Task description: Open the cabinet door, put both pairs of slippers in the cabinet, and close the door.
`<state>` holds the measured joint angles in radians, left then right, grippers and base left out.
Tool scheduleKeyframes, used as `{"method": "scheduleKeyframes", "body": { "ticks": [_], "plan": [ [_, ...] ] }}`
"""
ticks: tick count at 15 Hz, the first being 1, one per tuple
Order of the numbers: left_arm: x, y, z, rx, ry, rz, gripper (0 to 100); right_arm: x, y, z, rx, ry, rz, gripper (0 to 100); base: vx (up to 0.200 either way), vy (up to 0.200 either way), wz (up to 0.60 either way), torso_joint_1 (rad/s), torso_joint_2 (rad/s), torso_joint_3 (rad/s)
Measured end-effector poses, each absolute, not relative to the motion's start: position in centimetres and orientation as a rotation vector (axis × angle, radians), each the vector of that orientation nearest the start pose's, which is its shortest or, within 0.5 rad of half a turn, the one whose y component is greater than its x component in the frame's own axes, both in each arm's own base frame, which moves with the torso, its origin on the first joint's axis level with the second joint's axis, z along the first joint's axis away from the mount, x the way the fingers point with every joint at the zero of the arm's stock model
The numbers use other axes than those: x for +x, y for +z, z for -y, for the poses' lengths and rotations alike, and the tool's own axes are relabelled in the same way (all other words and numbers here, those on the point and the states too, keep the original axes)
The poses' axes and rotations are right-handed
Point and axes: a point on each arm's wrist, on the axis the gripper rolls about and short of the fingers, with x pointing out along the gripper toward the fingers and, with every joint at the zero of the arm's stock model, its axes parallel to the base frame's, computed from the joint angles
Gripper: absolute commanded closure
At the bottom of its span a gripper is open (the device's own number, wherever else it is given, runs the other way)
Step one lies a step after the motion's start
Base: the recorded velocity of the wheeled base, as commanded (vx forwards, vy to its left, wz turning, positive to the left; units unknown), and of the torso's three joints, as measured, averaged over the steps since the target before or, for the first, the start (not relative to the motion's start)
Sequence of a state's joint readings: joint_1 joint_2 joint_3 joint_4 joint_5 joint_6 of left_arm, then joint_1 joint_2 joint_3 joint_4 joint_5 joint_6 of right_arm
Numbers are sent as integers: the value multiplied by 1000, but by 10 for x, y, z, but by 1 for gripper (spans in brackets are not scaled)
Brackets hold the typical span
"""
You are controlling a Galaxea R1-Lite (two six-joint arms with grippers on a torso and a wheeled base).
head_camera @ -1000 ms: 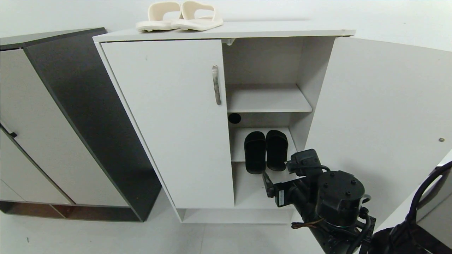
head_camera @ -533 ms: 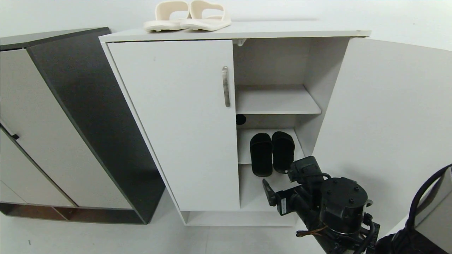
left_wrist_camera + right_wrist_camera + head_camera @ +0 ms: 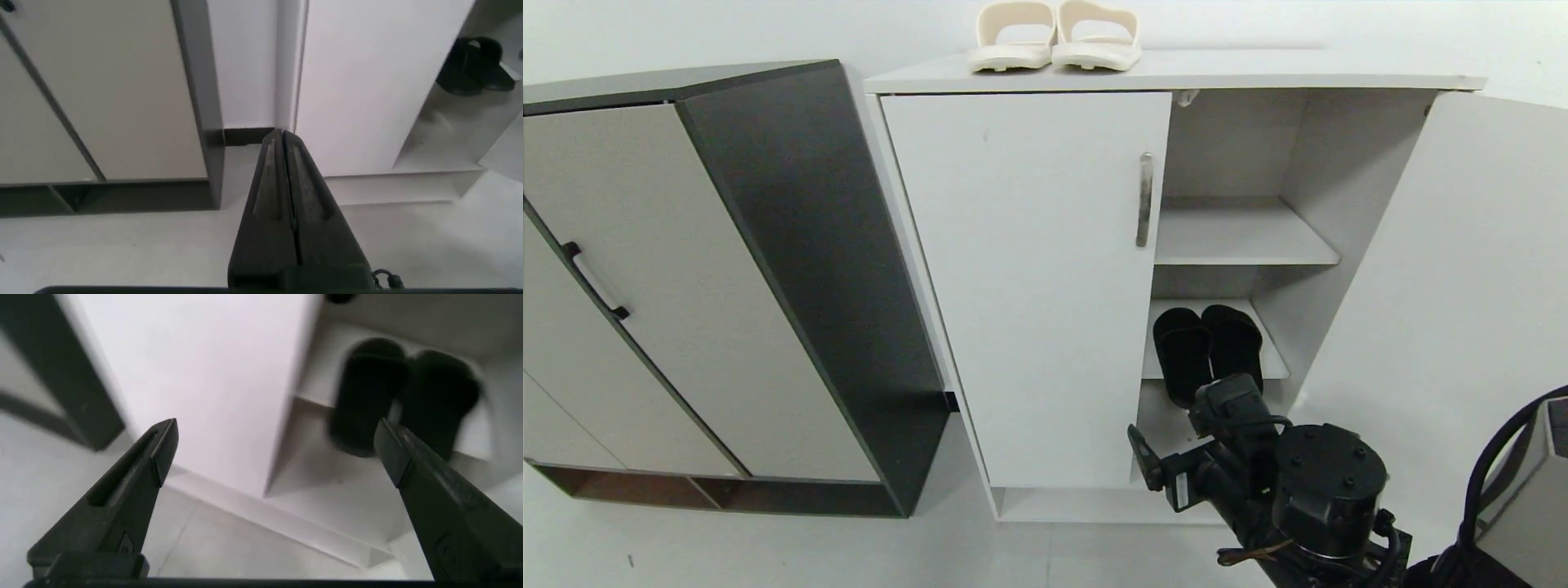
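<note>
The white cabinet (image 3: 1029, 278) has its left door shut and its right door (image 3: 1470, 278) swung wide open. A cream pair of slippers (image 3: 1054, 45) lies on the cabinet top. A black pair of slippers (image 3: 1207, 347) rests on the lower shelf inside, also seen as the black pair (image 3: 404, 396) and the black pair (image 3: 478, 64). My right gripper (image 3: 276, 433) hangs open and empty just in front of the opening, below the black pair; one of its fingers (image 3: 1140, 454) shows at the door's lower corner. My left gripper (image 3: 282, 145) is shut and empty, low over the floor before the gap between the two cabinets.
A dark grey cabinet (image 3: 792, 269) with a light door and black handle (image 3: 595, 280) stands close to the left of the white one. The upper shelf (image 3: 1241, 237) holds nothing. The shut door's metal handle (image 3: 1145, 200) is beside the opening. Pale floor (image 3: 768, 547) lies in front.
The head camera has turned left, so both cabinets sit farther right in the picture. The right gripper stays open and now lies a little farther out from the shelves.
</note>
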<state>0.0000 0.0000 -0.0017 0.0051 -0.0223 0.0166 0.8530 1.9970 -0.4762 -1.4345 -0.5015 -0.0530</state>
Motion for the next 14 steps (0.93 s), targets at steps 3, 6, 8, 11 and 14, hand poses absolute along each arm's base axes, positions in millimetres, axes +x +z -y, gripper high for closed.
{"method": "scheduleKeyframes", "body": {
  "ticks": [3,6,8,11,14],
  "plan": [
    [-23,76,1,17,-22,-1,100,211,93,-224,-101,364,-50,0,0,200,0,4,7,2],
    [-23,75,1,17,-23,-3,100,210,91,-224,-105,373,-53,0,0,200,0,4,-1,1],
    [-23,76,1,17,-23,-2,100,210,90,-224,-108,372,-56,0,0,200,0,-2,2,2],
    [-23,76,1,17,-23,-2,100,210,90,-224,-108,372,-56,0,0,133,0,5,0,0],
    [-23,75,1,17,-23,-3,100,210,89,-224,-110,373,-58,0,0,0,0,0,0,0]
  ]
}}
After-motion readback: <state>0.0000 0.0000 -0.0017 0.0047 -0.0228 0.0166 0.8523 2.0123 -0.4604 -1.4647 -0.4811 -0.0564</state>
